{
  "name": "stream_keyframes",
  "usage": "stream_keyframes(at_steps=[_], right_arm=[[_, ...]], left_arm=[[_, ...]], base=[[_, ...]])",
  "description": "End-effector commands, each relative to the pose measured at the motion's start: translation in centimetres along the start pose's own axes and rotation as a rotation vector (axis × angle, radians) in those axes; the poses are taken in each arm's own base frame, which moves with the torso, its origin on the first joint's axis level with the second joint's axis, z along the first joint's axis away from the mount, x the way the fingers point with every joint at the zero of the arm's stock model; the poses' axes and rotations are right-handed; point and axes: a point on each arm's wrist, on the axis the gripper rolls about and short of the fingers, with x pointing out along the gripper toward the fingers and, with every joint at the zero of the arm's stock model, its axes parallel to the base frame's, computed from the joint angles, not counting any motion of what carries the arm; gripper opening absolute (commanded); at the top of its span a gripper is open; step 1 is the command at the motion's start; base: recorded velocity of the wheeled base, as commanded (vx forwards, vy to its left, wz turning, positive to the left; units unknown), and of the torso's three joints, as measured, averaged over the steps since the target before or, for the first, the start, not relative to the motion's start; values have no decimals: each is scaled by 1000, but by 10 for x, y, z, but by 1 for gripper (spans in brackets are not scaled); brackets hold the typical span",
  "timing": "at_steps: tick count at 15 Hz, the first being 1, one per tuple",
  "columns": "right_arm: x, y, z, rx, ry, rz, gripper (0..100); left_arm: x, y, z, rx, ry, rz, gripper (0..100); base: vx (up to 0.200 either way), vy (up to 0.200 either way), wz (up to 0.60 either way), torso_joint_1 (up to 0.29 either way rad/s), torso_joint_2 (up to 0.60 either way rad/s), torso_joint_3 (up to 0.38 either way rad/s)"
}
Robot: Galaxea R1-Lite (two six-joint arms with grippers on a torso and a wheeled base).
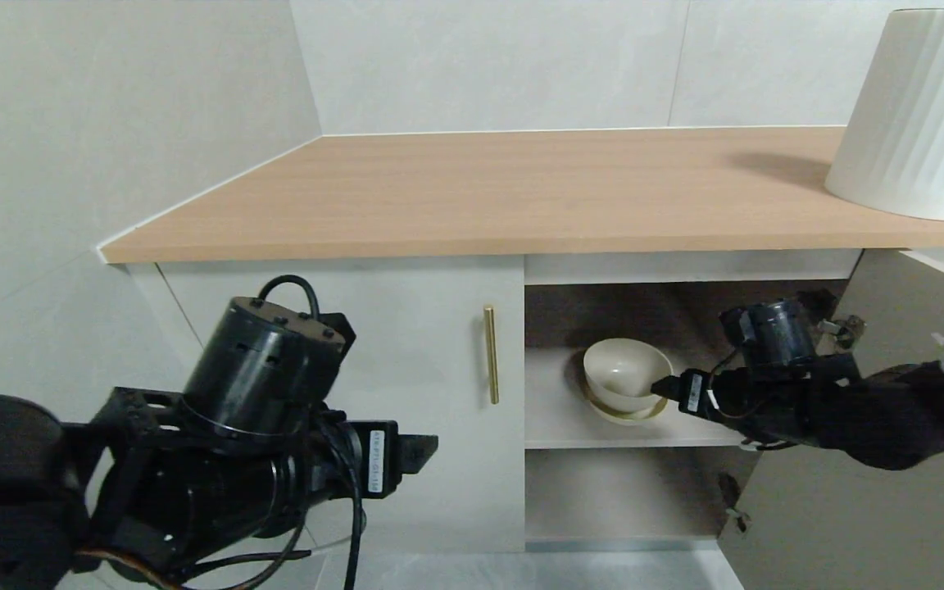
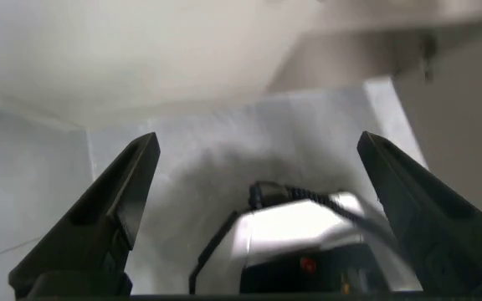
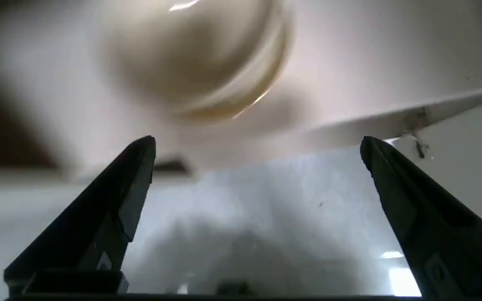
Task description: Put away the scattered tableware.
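Note:
A cream bowl (image 1: 626, 373) rests on a shallow gold-rimmed dish (image 1: 628, 412) on the upper shelf (image 1: 554, 418) of the open cabinet compartment. My right gripper (image 1: 667, 387) is just at the bowl's right side, at the shelf's front. In the right wrist view its fingers (image 3: 124, 192) stand open with nothing between them, and the bowl (image 3: 199, 50) lies a little beyond their tips. My left gripper (image 1: 419, 452) hangs low in front of the closed left door; its fingers (image 2: 120, 201) are open and empty, with the floor beyond.
The closed left door (image 1: 341, 328) carries a vertical gold handle (image 1: 490, 354). The right door (image 1: 841, 500) is swung open beside my right arm. A lower shelf (image 1: 619, 492) lies under the bowl's shelf. A white ribbed shade (image 1: 919, 115) stands on the wooden countertop (image 1: 521, 188) at the right.

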Motion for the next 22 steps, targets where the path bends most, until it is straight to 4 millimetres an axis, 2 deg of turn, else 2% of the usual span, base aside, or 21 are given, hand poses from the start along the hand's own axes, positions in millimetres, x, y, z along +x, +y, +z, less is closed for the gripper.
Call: stream_keyframes(at_steps=[1,2,4,7,14,22], right_arm=[[-94,-5,-5,-64,-21,124,100],[-119,-5,-7,-78,-9,174,100],[-145,-7,-12,-102,31,196,100],[-164,-13,-17,-117,71,186,100],[-149,-9,-29,-151,151,157,100],[-149,-8,-30,-154,152,156,100]], left_arm=[[-17,17,5,-43,-53,12,100],[-19,29,7,-46,-65,49,100],[-23,38,9,-61,-99,63,100],[-20,37,10,-68,-128,52,100],[-22,36,2,-31,-111,43,100],[-21,36,1,-28,-104,43,100]], base=[[0,0,0,0,0,0],[0,0,0,0,0,0],[0,0,0,0,0,0],[0,0,0,0,0,0],[0,0,0,0,0,0],[-200,0,0,1,2,3]])
